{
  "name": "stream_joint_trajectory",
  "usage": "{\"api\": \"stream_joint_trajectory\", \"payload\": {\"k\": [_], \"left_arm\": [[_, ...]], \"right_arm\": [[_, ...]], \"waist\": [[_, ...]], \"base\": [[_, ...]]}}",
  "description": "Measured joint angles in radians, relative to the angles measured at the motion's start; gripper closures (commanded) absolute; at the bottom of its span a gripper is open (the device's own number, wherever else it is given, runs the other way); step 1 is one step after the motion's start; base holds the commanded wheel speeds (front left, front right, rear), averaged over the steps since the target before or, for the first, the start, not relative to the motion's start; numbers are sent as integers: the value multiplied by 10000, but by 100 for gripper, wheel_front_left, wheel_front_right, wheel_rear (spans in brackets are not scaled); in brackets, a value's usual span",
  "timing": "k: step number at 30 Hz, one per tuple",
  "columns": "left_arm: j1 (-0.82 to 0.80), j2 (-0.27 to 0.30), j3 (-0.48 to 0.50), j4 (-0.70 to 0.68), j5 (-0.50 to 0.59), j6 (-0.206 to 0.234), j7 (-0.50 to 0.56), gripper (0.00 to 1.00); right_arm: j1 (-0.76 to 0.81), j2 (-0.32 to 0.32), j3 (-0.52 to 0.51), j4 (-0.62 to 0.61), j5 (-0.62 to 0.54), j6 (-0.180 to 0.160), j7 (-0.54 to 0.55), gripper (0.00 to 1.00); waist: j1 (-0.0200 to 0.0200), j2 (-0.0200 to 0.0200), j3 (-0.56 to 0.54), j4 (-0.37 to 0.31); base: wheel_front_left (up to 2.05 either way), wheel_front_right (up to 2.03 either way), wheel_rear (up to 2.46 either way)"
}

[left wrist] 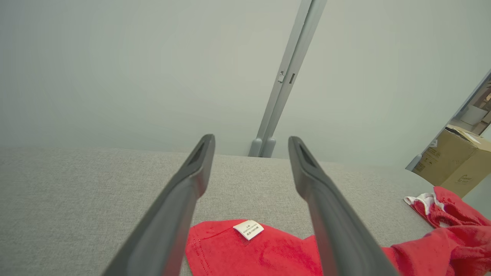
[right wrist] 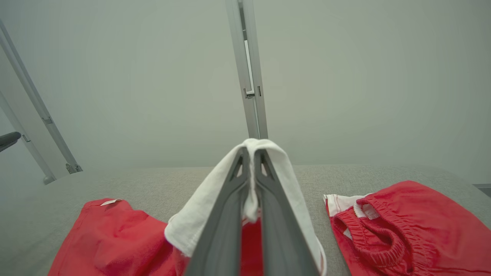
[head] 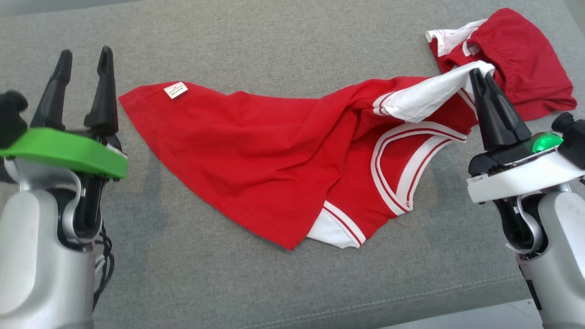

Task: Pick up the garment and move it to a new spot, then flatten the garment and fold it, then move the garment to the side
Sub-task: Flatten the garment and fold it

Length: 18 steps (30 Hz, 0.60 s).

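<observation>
The left gripper (head: 85,52) stands just beside the hem corner of the red shirt (head: 256,151), its fingers wide apart and empty. The shirt lies crumpled across the grey cushion (head: 274,283). Farther, the right gripper (head: 480,74) has its fingers closed on the white sleeve (head: 425,98) and holds it raised, probably to pull the cloth flat. Red shorts (head: 521,59) lie behind.

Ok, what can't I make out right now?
Print on the small white sewn label: too small, head and left wrist views.
Part of the red-and-white cotton T-shirt: head view, behind the right claw.
Red elastic-waist shorts: right wrist view, cut by the bottom edge.
</observation>
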Motion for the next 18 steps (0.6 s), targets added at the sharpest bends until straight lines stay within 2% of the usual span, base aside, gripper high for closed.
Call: {"api": "stream_joint_trajectory", "payload": {"k": [4, 10, 12, 13, 18], "left_arm": [[1014, -224, 249, 21, -244, -2, -433, 0], [2625, -1060, -157, -82, -846, -157, -715, 0], [3130, -1262, -736, -161, -1028, -336, -639, 0], [3571, -1327, -1463, -217, -1149, -499, -451, 0], [4246, -1248, -3279, -320, -1160, -709, 31, 0]], "right_arm": [[75, -61, -345, 205, -4, -13, -144, 100], [402, -123, -723, 389, -15, -192, -314, 100], [458, -134, -884, 453, -15, -270, -314, 100], [555, -136, -978, 531, -15, -280, -324, 100], [618, -31, -965, 686, -13, -270, -330, 100]], "waist": [[0, 0, 51, 311], [0, 0, 8, 834], [0, 0, -21, 999], [0, 0, -57, 1150], [0, 0, -188, 1416]], "base": [[0, 0, 0], [0, 0, 0], [0, 0, 0], [0, 0, 0], [0, 0, 0]]}}
